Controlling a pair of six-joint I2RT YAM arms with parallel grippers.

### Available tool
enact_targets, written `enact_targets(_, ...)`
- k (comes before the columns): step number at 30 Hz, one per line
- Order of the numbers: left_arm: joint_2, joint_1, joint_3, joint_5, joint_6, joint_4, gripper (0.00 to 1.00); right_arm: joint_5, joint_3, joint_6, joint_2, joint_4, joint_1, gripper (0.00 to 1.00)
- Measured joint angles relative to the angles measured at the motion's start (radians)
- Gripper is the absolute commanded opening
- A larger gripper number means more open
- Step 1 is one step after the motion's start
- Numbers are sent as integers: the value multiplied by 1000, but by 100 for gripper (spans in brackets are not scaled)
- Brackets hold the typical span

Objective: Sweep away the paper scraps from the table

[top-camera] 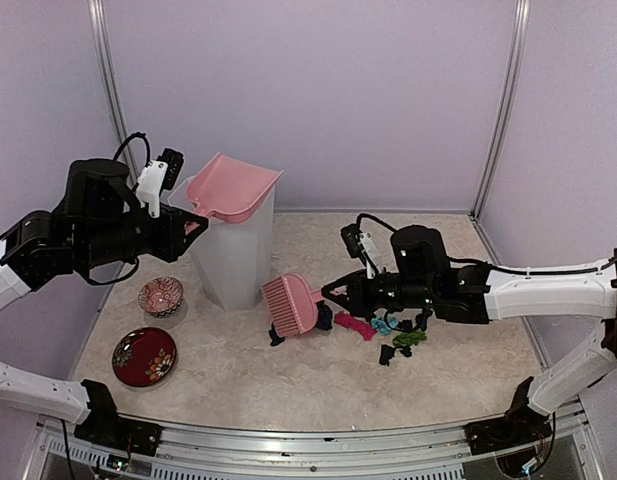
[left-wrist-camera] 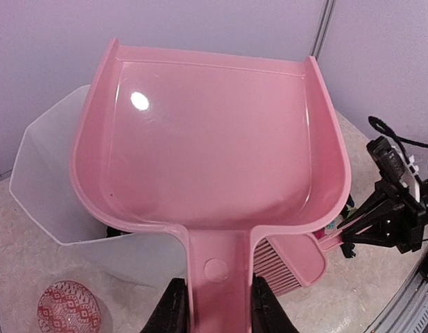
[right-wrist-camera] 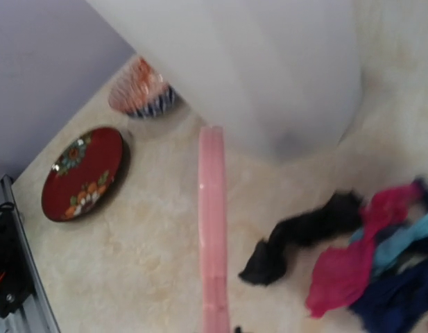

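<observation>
Right gripper (top-camera: 335, 290) is clamped on the handle of the pink brush (top-camera: 293, 303); its own wrist view shows no fingers, only the brush edge-on as a pink bar down mid-frame. The brush head sits low over the table (top-camera: 288, 385) at the centre of the top view; I cannot tell whether it makes contact. Just right of the head, under the right wrist, lie the paper scraps (top-camera: 388, 332). They form a loose band with its long axis running left-right: a black bit beside the bristles, magenta, teal and navy in the middle, green and black at the right end. Left gripper (left-wrist-camera: 214, 305) is closed on the handle of the pink dustpan (left-wrist-camera: 214, 159), which is held high over the translucent bin (top-camera: 233, 265) at upper left, pan apparently empty, well apart from the scraps. A red plate (top-camera: 144, 356) and small bowl (top-camera: 161, 296) sit at lower left. Judgement: the right arm is much nearer. The brush stands between pan and scraps, so it likely must pass to the band's right end once the pan is lowered.
</observation>
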Motion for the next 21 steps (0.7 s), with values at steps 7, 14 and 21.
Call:
enact_targets(7, -25, -1, 0, 42, 11, -3, 0, -16, 46, 189, 204, 63, 13, 0)
enact_targets(14, -35, -2, 0, 89, 10, -5, 0, -5, 137, 311, 362, 85, 16, 0)
enact_targets(21, -40, -6, -18, 130, 2, -15, 0, 101, 167, 357, 389, 51, -6, 0)
